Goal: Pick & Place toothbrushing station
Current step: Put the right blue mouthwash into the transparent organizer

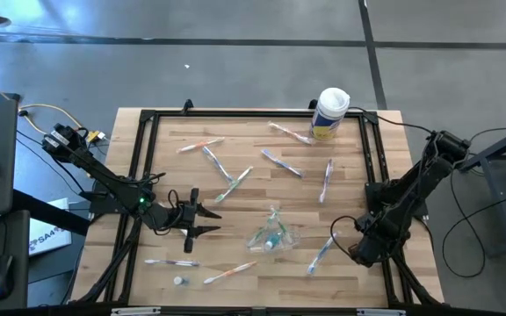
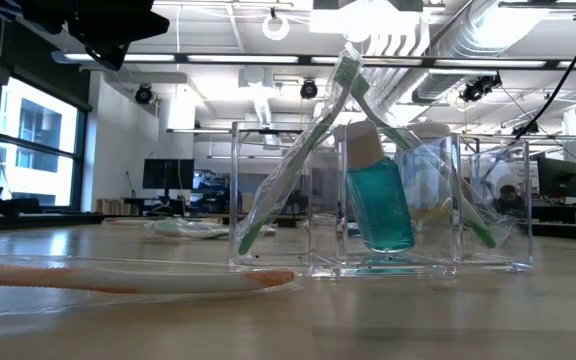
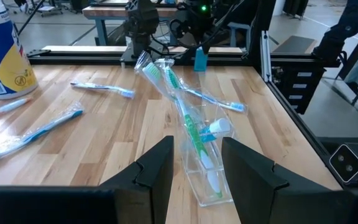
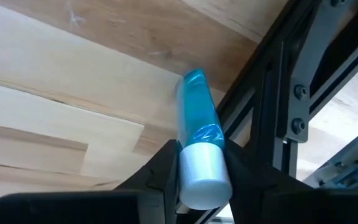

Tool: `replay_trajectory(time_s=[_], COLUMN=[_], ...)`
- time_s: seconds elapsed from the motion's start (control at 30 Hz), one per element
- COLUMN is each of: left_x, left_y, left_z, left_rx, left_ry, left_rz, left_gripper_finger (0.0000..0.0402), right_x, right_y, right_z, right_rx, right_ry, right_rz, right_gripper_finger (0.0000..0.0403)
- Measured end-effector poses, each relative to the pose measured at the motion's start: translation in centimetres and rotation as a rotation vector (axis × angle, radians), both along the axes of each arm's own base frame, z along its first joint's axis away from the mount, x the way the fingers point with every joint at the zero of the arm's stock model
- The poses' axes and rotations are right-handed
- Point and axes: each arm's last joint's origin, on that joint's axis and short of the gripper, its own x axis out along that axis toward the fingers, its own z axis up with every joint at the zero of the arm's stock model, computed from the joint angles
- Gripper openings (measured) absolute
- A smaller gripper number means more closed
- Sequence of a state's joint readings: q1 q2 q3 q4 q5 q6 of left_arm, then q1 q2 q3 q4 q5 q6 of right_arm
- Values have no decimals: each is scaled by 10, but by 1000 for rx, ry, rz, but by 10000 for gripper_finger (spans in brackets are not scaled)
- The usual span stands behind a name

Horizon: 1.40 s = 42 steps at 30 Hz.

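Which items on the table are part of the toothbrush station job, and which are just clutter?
Job:
clear holder with brushes and a teal bottle inside
blue tube, between the right gripper fingers
loose toothbrushes on the wood
left gripper, open, facing the holder

Lying about:
white canister, yellow label, at the far edge

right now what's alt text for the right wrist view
The right pincer grips a small blue tube at its white cap, the tube pointing away over the wooden table, beside the black metal frame at the table's edge.
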<state>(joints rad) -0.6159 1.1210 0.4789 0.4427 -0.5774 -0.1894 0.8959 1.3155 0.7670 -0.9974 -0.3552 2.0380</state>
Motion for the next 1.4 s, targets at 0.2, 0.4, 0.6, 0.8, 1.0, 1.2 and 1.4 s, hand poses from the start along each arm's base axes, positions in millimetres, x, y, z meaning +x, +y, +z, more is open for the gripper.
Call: replay_trajectory(time_s=[0.2,0.4,0.6,0.8,1.0,1.2,1.4], left_x=[0,0,0,0,0,0,0], left_y=[0,0,0,0,0,0,0], left_z=[0,0,0,0,0,0,0], left_rx=[0,-1,0,3,4,3,4], left_ry=[-1,-2,0,4,4,4,4], left_rz=[0,0,0,0,-1,-1,-1], left_gripper_finger=[136,136,136,136,136,136,136], right_x=[2,16,34,59,91,128,168], right_y=[2,4,9,10,3,-10,-19], right_z=[1,7,34,72,101,108,99], right_rx=[71,154,176,116,50,-54,-75], right_ry=[-4,-88,-251,-581,-882,-957,-905], right_rz=[53,86,155,318,533,687,727], right_gripper_finger=[91,91,91,91,91,91,91])
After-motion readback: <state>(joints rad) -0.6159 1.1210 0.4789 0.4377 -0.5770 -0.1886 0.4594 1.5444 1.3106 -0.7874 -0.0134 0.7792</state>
